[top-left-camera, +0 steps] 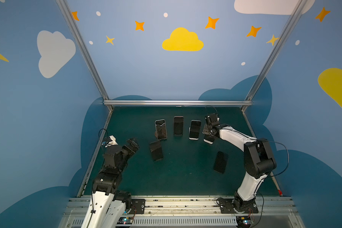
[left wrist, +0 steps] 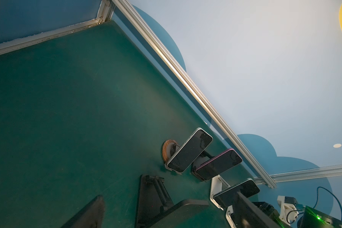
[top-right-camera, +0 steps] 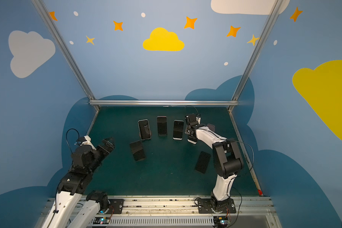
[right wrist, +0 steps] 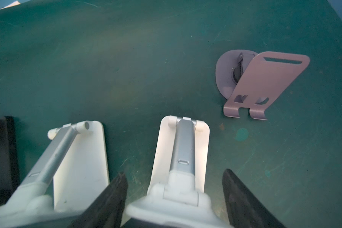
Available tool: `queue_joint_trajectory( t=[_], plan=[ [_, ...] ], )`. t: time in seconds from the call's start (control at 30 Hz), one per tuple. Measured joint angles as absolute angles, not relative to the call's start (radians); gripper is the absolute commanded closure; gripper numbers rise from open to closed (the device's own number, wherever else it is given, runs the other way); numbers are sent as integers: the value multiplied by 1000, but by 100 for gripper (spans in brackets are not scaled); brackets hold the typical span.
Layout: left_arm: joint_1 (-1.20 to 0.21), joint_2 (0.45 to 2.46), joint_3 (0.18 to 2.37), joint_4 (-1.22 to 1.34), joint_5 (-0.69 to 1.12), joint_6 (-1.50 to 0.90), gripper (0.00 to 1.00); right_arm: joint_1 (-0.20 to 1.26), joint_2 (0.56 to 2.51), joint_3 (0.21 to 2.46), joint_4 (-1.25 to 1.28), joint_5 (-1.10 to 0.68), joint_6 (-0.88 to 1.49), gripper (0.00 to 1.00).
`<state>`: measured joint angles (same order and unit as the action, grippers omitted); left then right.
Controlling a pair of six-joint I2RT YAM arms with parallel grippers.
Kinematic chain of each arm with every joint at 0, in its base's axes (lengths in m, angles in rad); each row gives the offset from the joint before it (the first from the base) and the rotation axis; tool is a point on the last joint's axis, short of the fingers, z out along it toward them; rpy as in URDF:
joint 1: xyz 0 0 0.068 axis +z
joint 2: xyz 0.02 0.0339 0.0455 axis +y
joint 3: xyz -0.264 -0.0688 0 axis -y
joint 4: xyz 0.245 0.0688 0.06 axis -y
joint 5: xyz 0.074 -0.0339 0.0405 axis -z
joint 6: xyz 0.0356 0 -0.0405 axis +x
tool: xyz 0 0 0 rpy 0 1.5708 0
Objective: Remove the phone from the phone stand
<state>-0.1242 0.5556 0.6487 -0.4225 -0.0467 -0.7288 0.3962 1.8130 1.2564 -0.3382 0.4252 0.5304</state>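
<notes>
Four phones lean on stands in a row at the back of the green table [top-left-camera: 186, 177]. The rightmost phone [top-left-camera: 209, 139] on its white stand [right wrist: 183, 150] is half hidden under my right gripper [top-left-camera: 208, 132]. In the right wrist view my right gripper [right wrist: 175, 172] is open, with a black finger on either side of the stand's cradle and green table showing in the gaps. The phone itself barely shows there. My left gripper [top-left-camera: 132, 145] hangs open at the left, holding nothing, and points at a black stand [left wrist: 152, 197].
The other phones [top-left-camera: 161, 129] [top-left-camera: 178, 125] [top-left-camera: 195, 129] stand left of the right gripper. The black stand [top-left-camera: 156, 150] is in front of them. One phone [top-left-camera: 220, 162] lies flat at the front right. An empty purple-grey stand [right wrist: 261, 83] is to the right of the right gripper.
</notes>
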Motion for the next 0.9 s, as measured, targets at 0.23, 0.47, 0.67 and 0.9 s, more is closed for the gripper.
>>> queue_joint_trajectory(
  t=[0.23,0.47,0.67,0.9],
  plan=[
    [-124,556,649,-422,-42,-729,0,396,1804,1256,-364,419,514,31],
    [-124,556,649,-422,-38,-729,0,396,1792,1256,-366,417,505,31],
    [-124,556,649,-421,-36,-729,0,396,1779,1256,-369,414,496,31],
    [-125,556,649,-413,-35,-729,0,397,1765,1245,-371,406,496,31]
  ],
)
